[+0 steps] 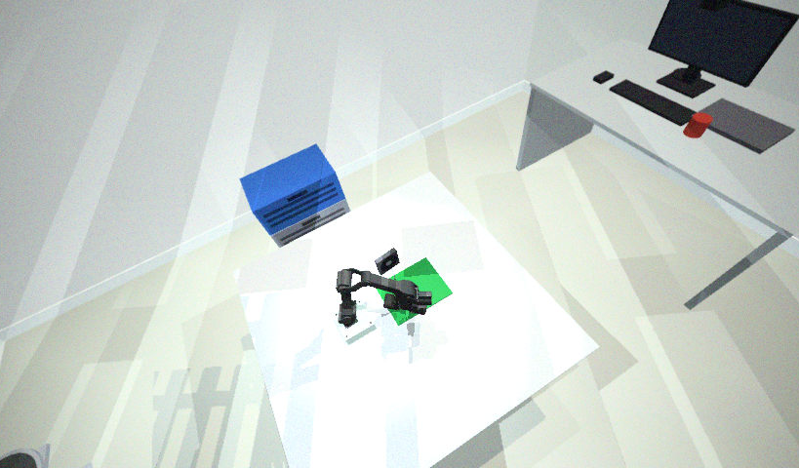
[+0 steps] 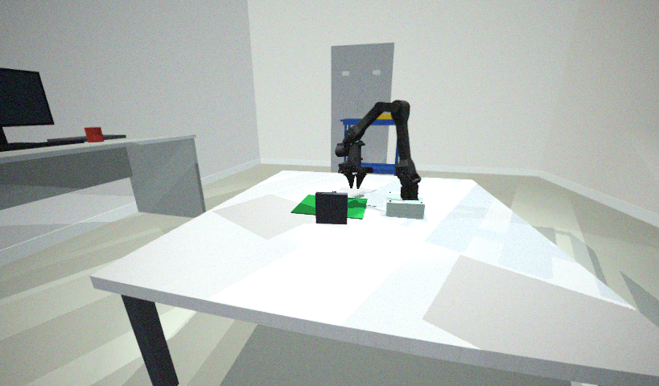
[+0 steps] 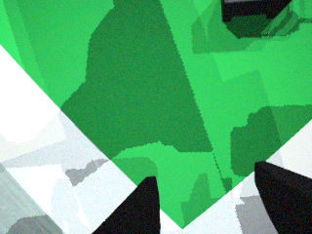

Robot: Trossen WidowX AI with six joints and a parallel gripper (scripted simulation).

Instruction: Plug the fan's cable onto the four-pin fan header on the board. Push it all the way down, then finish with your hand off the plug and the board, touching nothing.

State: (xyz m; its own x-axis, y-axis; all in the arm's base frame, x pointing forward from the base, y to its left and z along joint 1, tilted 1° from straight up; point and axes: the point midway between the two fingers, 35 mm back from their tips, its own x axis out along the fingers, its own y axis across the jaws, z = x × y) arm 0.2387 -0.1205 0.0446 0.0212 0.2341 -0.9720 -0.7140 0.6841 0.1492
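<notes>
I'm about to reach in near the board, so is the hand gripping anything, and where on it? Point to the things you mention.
Nothing is held; the hand (image 2: 356, 185) (image 3: 206, 178) is open above the green board (image 2: 303, 206) (image 3: 132, 97).

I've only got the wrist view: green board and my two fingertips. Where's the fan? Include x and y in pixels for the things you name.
Observer: The fan (image 1: 386, 261) (image 2: 331, 208) stands upright on the table (image 1: 496, 347) (image 2: 323, 281), just off the edge of the green board (image 1: 438, 287) (image 2: 306, 205) (image 3: 136, 73).

Operator: And is the hand down on anything?

Observer: No. The exterior view shows the hand (image 2: 354, 186) (image 3: 206, 178) pointing down, its fingertips raised above the table.

Operator: Anything behind the arm?

Observer: A blue cart (image 2: 368, 121) stands beyond the table.
</notes>
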